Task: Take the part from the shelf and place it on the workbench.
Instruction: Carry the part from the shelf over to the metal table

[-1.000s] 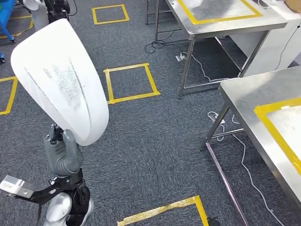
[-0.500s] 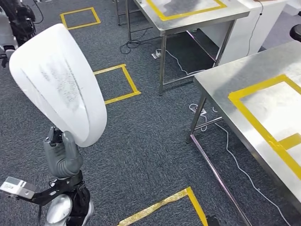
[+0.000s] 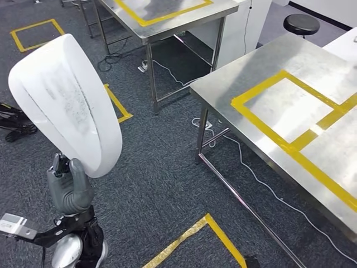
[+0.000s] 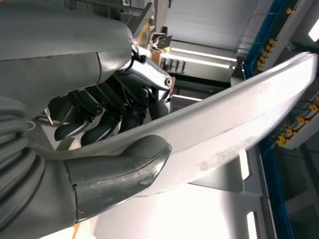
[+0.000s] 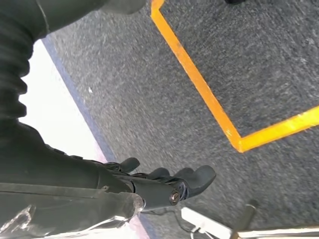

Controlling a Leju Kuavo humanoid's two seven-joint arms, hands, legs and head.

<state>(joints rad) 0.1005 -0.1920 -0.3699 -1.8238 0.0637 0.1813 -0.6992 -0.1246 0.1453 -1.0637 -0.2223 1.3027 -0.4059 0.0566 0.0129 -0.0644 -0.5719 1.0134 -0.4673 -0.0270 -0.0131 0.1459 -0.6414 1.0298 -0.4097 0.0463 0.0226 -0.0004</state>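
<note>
The left hand (image 3: 69, 190) gripped the large white curved part (image 3: 67, 103) by its lower edge, thumb (image 4: 116, 174) on one face and dark fingers (image 4: 94, 127) on the other, holding it upright at about nine o'clock in the head view. The right hand (image 5: 165, 186) hung over the carpet, fingers loosely extended and holding nothing. At two to three o'clock stood the steel workbench (image 3: 252, 67), marked with yellow tape (image 3: 269, 131), well apart from the part. A second steel table (image 3: 177, 25) stood at twelve o'clock, a black stool (image 3: 301, 23) at one. White cables (image 3: 261, 178) trailed across the grey carpet (image 3: 160, 184) beneath the bench, among yellow floor squares (image 3: 202, 229).
</note>
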